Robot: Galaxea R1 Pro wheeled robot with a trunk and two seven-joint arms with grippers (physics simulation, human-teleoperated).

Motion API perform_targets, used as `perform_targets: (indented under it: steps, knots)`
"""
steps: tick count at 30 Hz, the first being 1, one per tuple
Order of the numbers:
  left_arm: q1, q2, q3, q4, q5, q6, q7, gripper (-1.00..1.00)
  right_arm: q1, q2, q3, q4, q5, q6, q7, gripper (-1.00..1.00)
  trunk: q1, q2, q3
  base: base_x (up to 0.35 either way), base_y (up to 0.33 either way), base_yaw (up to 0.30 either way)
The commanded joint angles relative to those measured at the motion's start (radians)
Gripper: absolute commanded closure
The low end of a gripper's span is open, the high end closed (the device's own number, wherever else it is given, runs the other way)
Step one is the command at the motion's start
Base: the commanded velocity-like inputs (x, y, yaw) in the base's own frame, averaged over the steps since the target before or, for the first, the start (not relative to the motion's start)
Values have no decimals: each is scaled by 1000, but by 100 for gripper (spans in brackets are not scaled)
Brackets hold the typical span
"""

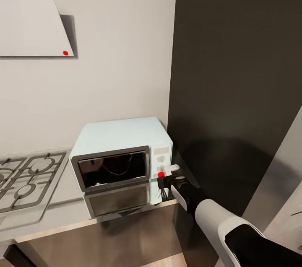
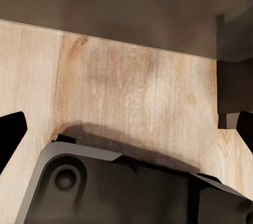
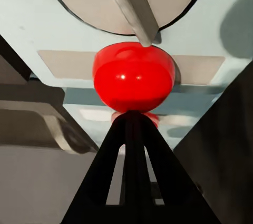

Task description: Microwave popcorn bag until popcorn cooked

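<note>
The microwave [image 1: 121, 162] stands at the far right end of the countertop [image 1: 105, 233], just beside a tall dark panel [image 1: 235, 70], its pale blue box mirrored in the steel surface. Its glass door [image 1: 111, 168] is shut; through the dark pane a faint outline shows, too dim to name. On the side panel [image 1: 161, 162] the head view gives two dials, one above the other, and one small red light [image 1: 160, 174] under them.

The right gripper [image 1: 167, 177] sits at that panel, right by the red light. The right wrist view gives what the head view cannot: the red button-like light [image 3: 133, 79] fills the middle, the lower dial [image 3: 124, 0] with its ridge stands just behind it, and the two dark fingers [image 3: 134, 171] are drawn together into one point that meets the light's lower edge, with nothing between them.

The left wrist view looks down on pale wooden floor [image 2: 132, 97] and a dark base plate [image 2: 121, 192]; the left gripper's [image 2: 126, 129] two fingertips [image 2: 10, 134] stand wide apart at the frame edges, empty.

Left of the microwave lies one gas hob [image 1: 27, 183] with dark grates. On the wall above hangs a pale hood [image 1: 29, 22] with one red dot [image 1: 65, 53].
</note>
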Motion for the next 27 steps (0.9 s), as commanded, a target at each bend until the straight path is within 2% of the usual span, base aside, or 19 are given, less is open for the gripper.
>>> perform_targets:
  steps: [1,27]
  knots:
    - [0,-1,5,-2,5,2,-8,-100,-1,0,4,0,-8,4,-1,100,1,-2,-2,3,0,0]
    - [0,-3,4,-1,4,2,-8,-100,-1,0,4,0,-8,4,-1,100,1,-2,-2,48,0,0]
